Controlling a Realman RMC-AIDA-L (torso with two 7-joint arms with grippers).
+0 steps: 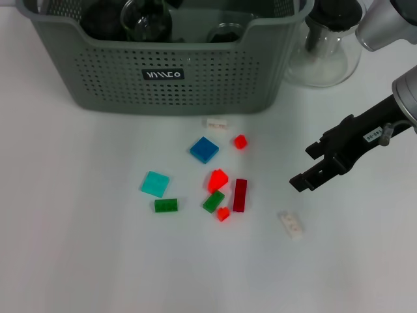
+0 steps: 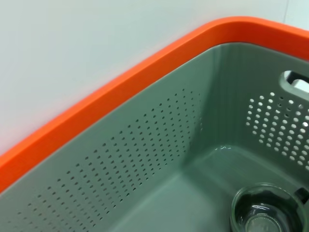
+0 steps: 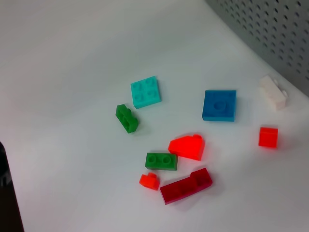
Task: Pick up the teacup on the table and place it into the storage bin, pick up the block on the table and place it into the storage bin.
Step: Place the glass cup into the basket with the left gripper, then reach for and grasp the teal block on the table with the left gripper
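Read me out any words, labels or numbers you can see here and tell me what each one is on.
Black label with white lettering on the front wall of the storage bin: stylised marks, too unclear to read as a word.
Small white tag on the right arm, near the right gripper: characters too small to read.
Blocks and table: no text visible in the head view or the right wrist view.

Surface: plain white tabletop [image 1: 78, 261], filling the head view to every edge.
Light: even and soft, with faint shadows.
Walls, floor, windows: none visible.
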